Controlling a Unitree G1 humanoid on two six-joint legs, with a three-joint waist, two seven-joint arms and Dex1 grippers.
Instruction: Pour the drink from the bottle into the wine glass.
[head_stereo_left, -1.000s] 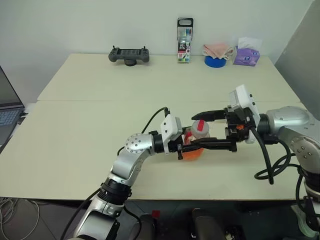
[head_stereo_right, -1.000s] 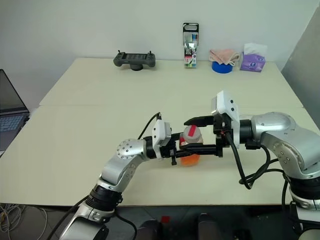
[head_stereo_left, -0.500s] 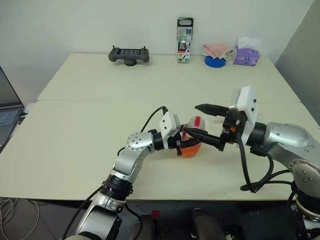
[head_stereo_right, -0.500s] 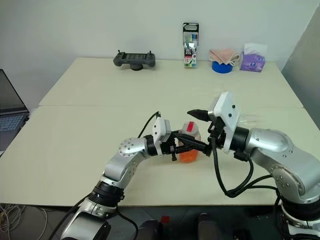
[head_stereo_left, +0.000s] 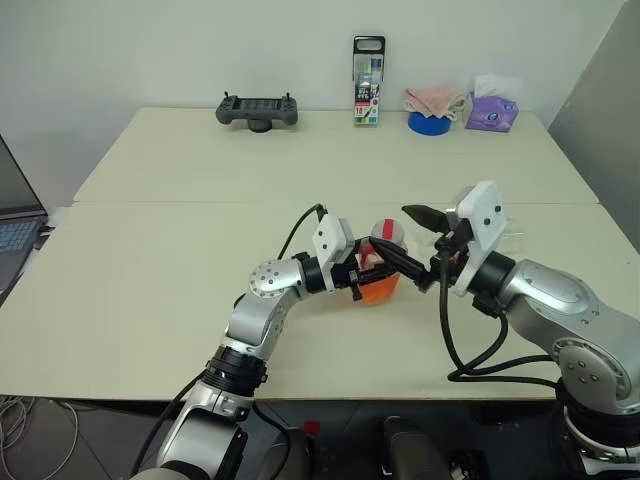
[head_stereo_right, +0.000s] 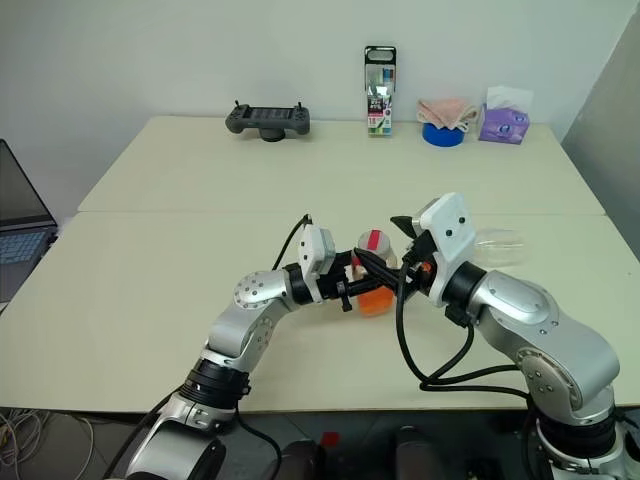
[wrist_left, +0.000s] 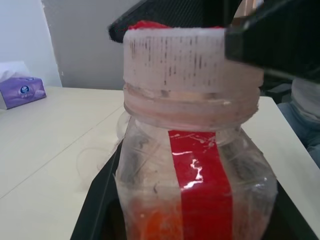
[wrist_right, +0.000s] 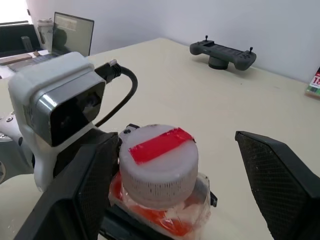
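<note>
The bottle is a small clear one with a white ribbed cap that has a red strip across its top. It is held upright in the air above the middle of the table with the orange drink in its lower part. My left gripper is shut on the bottle's body from the left. My right gripper is open, with one finger on each side of the cap and not touching it. The wine glass is a faint clear shape on the table behind my right wrist.
Along the table's far edge stand a black controller, a tall pack of markers, a blue bowl with a pink cloth and a purple tissue box. A laptop sits off the table's left side.
My right gripper has swung round from the right and now has its open fingers on either side of the cap. The left gripper and bottle have barely shifted.
</note>
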